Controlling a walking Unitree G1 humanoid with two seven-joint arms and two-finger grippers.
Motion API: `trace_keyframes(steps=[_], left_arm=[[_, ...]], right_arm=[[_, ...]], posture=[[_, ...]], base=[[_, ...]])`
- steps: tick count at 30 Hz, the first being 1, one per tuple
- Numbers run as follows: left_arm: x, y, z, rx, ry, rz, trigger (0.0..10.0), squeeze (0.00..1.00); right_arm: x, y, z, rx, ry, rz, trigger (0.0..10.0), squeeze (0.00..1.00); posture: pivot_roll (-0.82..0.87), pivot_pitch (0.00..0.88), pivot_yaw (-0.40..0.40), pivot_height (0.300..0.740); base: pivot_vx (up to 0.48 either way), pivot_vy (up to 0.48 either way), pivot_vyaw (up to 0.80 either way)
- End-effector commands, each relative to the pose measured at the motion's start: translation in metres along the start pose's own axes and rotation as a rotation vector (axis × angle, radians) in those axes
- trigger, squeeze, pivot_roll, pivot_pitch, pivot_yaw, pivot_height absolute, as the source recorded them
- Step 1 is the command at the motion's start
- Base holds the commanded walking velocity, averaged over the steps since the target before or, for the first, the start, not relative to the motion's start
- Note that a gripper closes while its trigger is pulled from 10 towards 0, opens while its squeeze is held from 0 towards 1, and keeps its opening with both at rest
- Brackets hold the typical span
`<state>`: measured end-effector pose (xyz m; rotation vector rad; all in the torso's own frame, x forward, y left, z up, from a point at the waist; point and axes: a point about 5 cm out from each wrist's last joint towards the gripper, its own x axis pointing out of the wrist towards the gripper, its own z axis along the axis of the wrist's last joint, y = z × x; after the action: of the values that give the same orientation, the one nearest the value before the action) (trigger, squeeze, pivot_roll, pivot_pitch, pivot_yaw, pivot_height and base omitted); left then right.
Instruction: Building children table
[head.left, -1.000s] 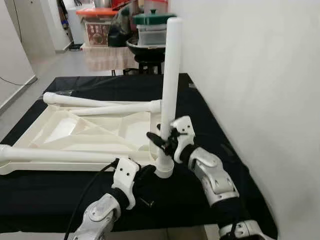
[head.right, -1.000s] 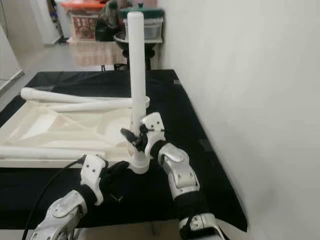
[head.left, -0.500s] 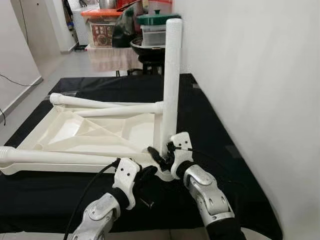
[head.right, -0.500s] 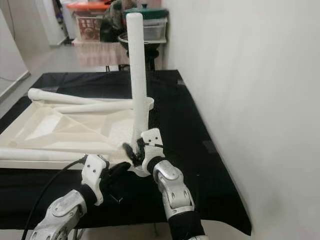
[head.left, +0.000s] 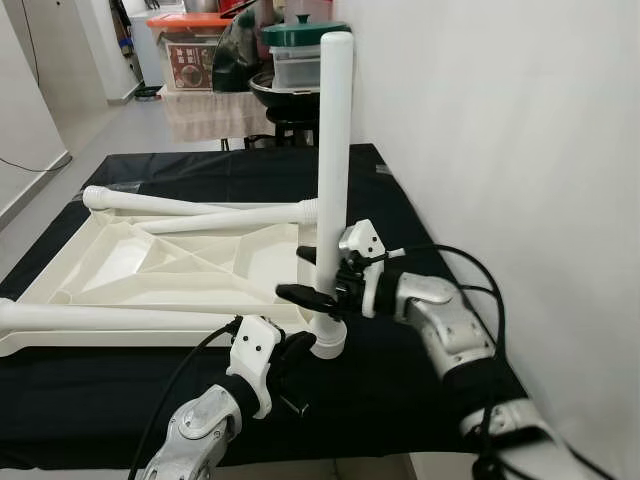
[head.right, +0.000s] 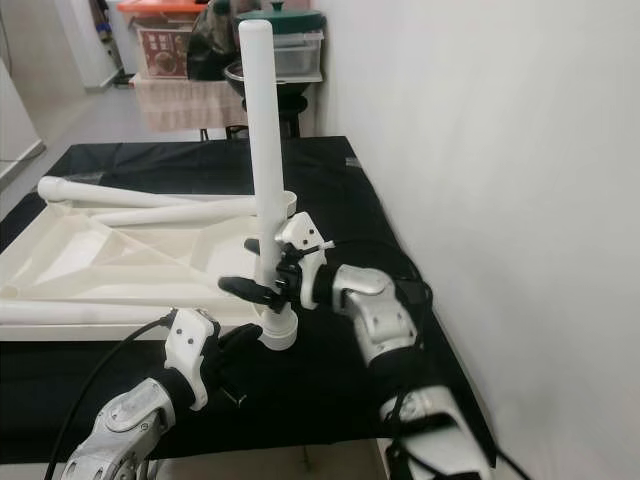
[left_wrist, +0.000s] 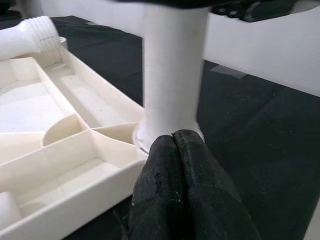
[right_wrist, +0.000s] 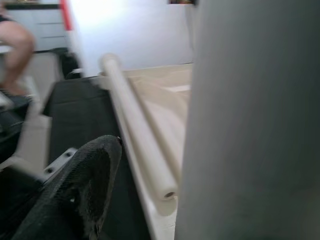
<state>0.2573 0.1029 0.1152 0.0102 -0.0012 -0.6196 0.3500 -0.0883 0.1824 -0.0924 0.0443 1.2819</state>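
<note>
Upside down on a black cloth (head.left: 120, 400), the cream tabletop (head.left: 180, 265) of the children's table lay with its ribbed underside facing up, divided into shallow compartments that held nothing. At its near right corner one white leg (head.left: 333, 160) stood upright in its socket (head.left: 328, 340). The right gripper (head.left: 322, 280) reached in from the right and its fingers were open around the lower part of that upright leg, two black fingertips (head.left: 292, 293) poking out on the left of it. The left gripper (left_wrist: 175, 150) sat low at the near side of the socket, its two fingers pressed together with nothing between them, their tips touching the flared base of the leg. A second leg (head.left: 110, 317) lay flat along the near edge of the tabletop, a third (head.left: 150, 203) lay along the far edge, and a fourth (head.left: 235, 217) lay just beside the third, its threaded end near the upright leg. Far behind the cloth stood stacked containers topped by a green lid (head.left: 303, 30), next to a white wall (head.left: 500, 150) on the right.
</note>
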Motion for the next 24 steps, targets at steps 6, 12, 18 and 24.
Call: trace_keyframes(steps=[6,12,18,24], left_arm=[[-0.001,-0.002,-0.004,-0.005,0.011,-0.003,10.0,0.0],[-0.002,-0.003,-0.003,-0.008,0.008,-0.003,10.0,0.0],[-0.003,-0.002,-0.002,-0.008,0.005,-0.002,10.0,0.0],[-0.002,0.0,-0.002,-0.001,0.008,0.001,10.0,0.0]], right_arm=[[0.001,-0.001,-0.005,0.029,0.006,0.084,0.0,0.0],[-0.003,0.002,-0.015,0.038,0.013,0.01,0.0,0.0],[0.016,0.026,-0.058,0.212,0.017,-0.742,0.0,0.0],[0.008,0.028,-0.048,0.115,0.022,-0.874,0.0,0.0]], posture=[[0.05,0.0,-0.044,0.74],[0.04,0.0,-0.045,0.74],[0.02,0.0,-0.054,0.74],[0.01,0.0,-0.046,0.74]], base=[[0.0,0.0,0.0],[0.0,0.0,0.0],[0.0,0.0,0.0],[0.0,0.0,0.0]])
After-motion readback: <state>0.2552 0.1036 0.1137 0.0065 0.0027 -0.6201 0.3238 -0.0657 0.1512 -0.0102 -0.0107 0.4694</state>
